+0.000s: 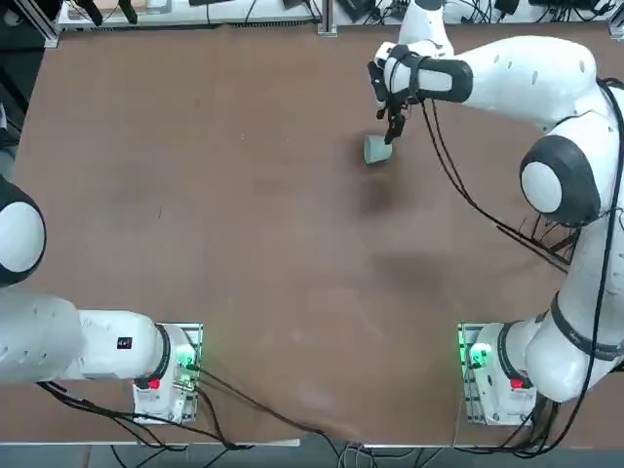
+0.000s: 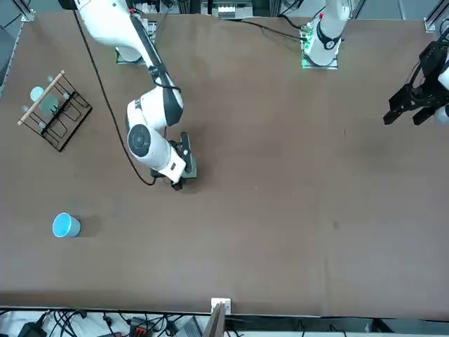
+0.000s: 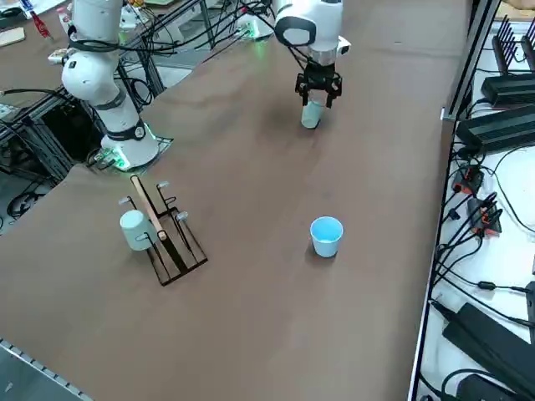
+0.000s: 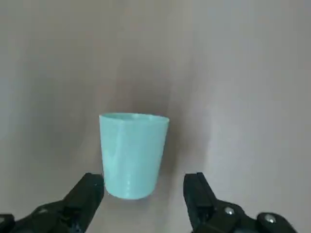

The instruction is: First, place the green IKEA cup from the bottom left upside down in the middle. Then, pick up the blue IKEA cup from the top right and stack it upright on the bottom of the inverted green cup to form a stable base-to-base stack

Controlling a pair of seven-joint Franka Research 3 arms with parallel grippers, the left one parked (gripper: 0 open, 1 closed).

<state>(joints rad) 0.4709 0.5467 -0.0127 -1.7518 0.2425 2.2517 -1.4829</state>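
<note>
The green cup (image 1: 376, 150) (image 3: 311, 115) lies on its side on the brown table, towards the far middle. In the right wrist view the green cup (image 4: 132, 155) shows its wide rim facing away and its narrow base towards the fingers. My right gripper (image 1: 392, 132) (image 3: 318, 93) (image 4: 144, 183) hovers just above it, open, one finger on each side and neither touching. The blue cup (image 2: 66, 225) (image 3: 326, 236) stands upright, mouth up, alone near the table's far right corner, well away from the gripper.
A black wire rack (image 2: 62, 119) (image 3: 171, 242) with a wooden bar holds a pale cup (image 3: 134, 230) near the right edge of the table. Cables and power strips (image 3: 493, 125) lie beyond the far edge.
</note>
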